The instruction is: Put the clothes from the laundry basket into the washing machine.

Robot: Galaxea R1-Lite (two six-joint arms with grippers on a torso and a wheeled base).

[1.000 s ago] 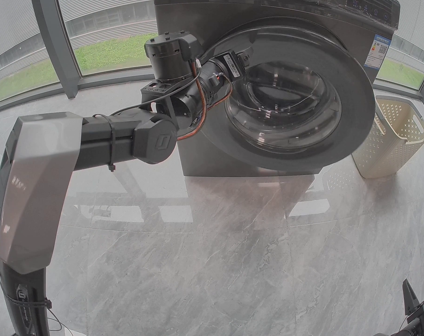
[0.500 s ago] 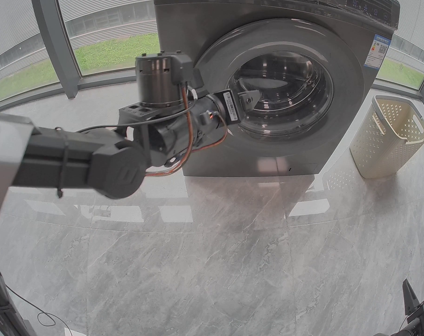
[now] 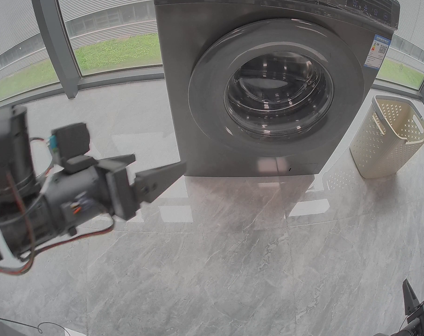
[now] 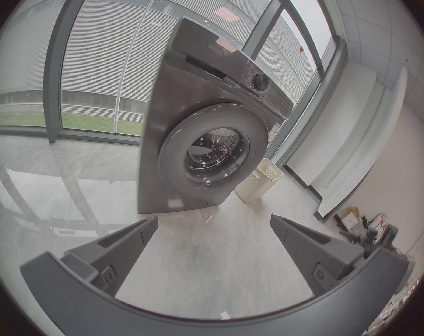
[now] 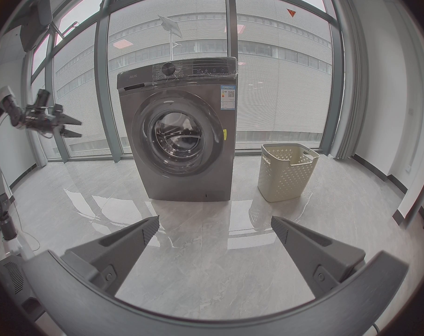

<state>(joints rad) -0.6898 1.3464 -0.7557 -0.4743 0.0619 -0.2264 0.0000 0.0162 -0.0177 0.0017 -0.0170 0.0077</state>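
Cream laundry basket [image 3: 385, 142] stands beside grey washing machine [image 3: 207, 71]

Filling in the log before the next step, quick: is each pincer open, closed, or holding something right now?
Left pincer: open, holding nothing.
Right pincer: open, holding nothing.

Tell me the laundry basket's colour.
Cream laundry basket, perforated sides; right wrist view shows it best.

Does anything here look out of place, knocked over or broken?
Nothing stands out. The washing machine stands square with its door shut, the laundry basket is upright beside it, and nothing lies spilled on the floor. The left gripper and right gripper are both empty, jaws open.
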